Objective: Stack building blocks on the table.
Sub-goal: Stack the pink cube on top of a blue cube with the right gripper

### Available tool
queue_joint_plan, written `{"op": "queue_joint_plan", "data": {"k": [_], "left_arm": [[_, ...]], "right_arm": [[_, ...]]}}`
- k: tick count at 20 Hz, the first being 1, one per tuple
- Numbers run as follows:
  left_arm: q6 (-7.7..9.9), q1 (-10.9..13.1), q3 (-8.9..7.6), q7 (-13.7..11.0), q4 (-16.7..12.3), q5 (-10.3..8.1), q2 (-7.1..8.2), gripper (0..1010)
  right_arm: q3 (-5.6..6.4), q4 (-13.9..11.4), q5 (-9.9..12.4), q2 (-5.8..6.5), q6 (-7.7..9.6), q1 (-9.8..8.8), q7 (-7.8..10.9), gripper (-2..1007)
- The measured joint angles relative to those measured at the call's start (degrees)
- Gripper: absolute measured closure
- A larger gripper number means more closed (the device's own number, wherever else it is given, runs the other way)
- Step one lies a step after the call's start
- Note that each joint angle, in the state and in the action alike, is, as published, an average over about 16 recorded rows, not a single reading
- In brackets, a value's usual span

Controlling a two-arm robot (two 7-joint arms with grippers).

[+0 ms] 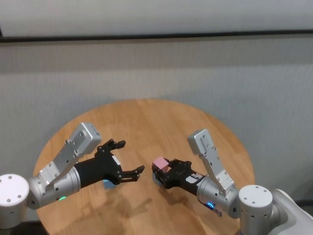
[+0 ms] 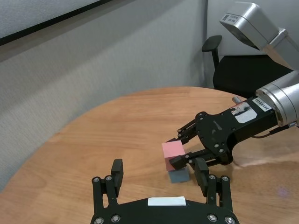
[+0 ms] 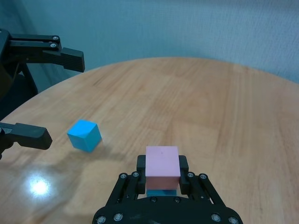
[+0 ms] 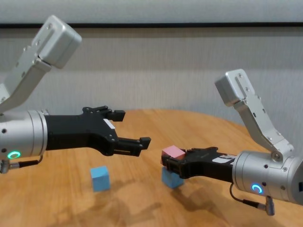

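On the table (image 1: 146, 122), lower centre of the head view, the right gripper (image 3: 162, 179) is clamped on the pink block (image 3: 162, 166), set on a blue block (image 4: 171, 178); the loose blue block (image 4: 100, 178) is unstacked, below the wide-open, empty left gripper (image 1: 129, 157)
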Motion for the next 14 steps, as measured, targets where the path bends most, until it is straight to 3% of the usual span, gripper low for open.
{"op": "queue_joint_plan", "data": {"k": [14], "left_arm": [[0.0,0.0,0.0,0.0,0.0,0.0,0.0,7]], "right_arm": [[-0.33,0.0,-0.8,0.09,0.33,0.17,-0.05,603]]}}
